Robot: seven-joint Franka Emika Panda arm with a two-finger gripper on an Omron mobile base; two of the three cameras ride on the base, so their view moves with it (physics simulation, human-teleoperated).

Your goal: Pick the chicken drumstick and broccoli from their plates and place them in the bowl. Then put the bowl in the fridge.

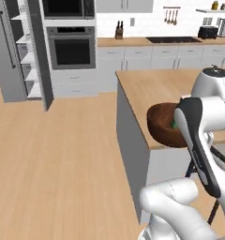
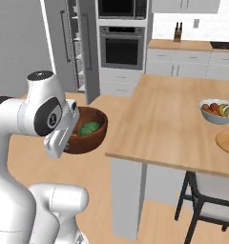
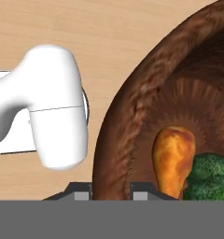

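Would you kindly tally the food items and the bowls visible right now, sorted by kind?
Chicken drumstick: 1
Broccoli: 1
Wooden bowl, gripped at its rim by the claw: 1
Fruit bowl: 1
Total: 4

Grainy dark wooden bowl [image 3: 132, 116]
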